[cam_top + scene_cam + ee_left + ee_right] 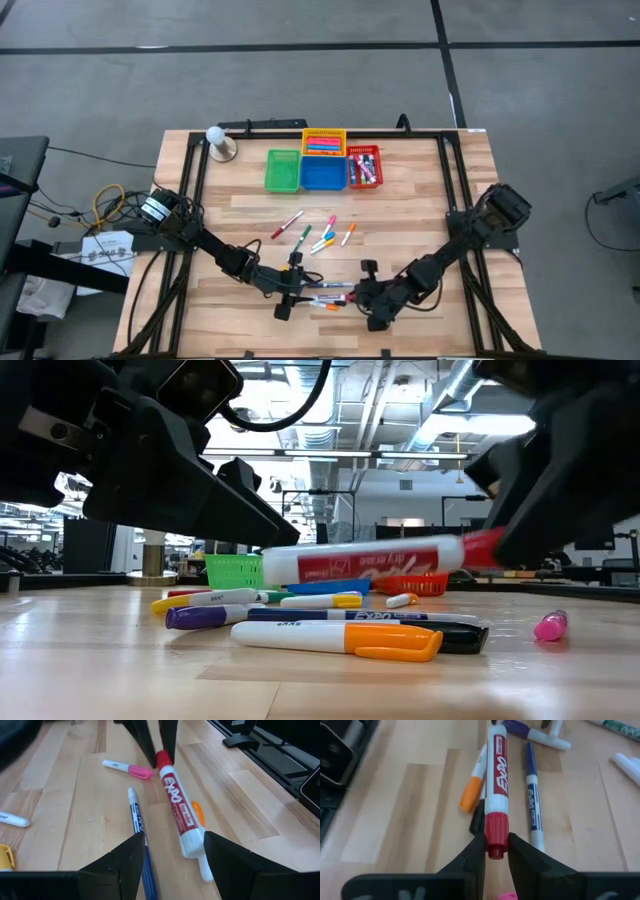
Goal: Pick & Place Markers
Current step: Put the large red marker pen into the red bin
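Note:
A thick white marker (365,565) with a red cap hangs a little above the table, near its front edge. My right gripper (496,845) is shut on it. My left gripper (172,845) is open; its fingers stand on either side of the marker's white butt end (191,845), and I see no touch. Under it lie several loose markers: an orange-capped one (345,641), a blue one (532,805), a purple one (205,617) and a pink-capped one (129,769). More markers (320,235) lie at mid table. My right gripper pinches the marker's red cap (496,827) between its two fingers, at the cap's free end. The fingers slant down from the table's right side and run along the marker. The marker is lifted clear of the table, about level, its white end toward my left gripper.
Four small baskets stand at the far middle: green (283,171), blue (323,174), yellow (324,141) and red (364,168); the yellow and red ones hold markers. A white ball on a stand (219,143) is at the far left. Bare wood lies between the baskets and the loose markers.

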Motion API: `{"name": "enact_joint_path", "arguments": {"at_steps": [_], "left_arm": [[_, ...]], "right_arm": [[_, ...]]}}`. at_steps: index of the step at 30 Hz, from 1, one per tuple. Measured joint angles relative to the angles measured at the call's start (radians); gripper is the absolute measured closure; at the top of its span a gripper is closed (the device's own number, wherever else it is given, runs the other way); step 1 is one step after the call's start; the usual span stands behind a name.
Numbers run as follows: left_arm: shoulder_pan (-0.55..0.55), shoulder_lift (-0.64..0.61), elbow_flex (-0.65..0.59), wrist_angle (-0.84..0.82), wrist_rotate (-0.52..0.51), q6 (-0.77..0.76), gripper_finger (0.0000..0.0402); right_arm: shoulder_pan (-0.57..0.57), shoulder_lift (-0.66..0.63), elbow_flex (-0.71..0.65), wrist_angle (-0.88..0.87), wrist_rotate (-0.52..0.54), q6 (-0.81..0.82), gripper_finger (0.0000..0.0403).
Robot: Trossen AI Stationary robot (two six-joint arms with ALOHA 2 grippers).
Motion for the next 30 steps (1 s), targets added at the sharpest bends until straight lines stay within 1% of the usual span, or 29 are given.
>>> {"name": "enact_joint_path", "arguments": {"at_steps": [10,12,14,17,21,25,30], "left_arm": [[0.000,0.000,0.001,0.000,-0.002,-0.011,0.0197],[0.000,0.000,0.001,-0.009,-0.002,-0.059,0.0197],[0.000,-0.019,0.000,-0.052,-0.001,-0.110,0.0197],[0.005,-0.098,0.000,-0.141,-0.001,-0.160,0.0197],[0.007,-0.246,-0.003,-0.255,-0.015,-0.186,0.0197],[-0.004,-0.361,-0.042,-0.262,-0.036,-0.188,0.0197],[-0.016,-0.424,-0.104,-0.259,-0.062,-0.210,0.0197]], "right_arm": [[0.013,-0.015,0.000,0.001,0.024,0.021,0.0343],[0.013,-0.015,0.000,0.002,0.024,0.025,0.0343],[0.014,-0.015,0.000,0.001,0.025,0.026,0.0343],[0.014,-0.015,0.000,0.002,0.026,0.026,0.0342],[0.014,-0.015,0.000,0.002,0.027,0.026,0.0342],[0.014,-0.015,0.000,0.005,0.028,0.026,0.0342],[0.012,-0.015,0.001,0.004,0.032,0.029,0.0342]]}}
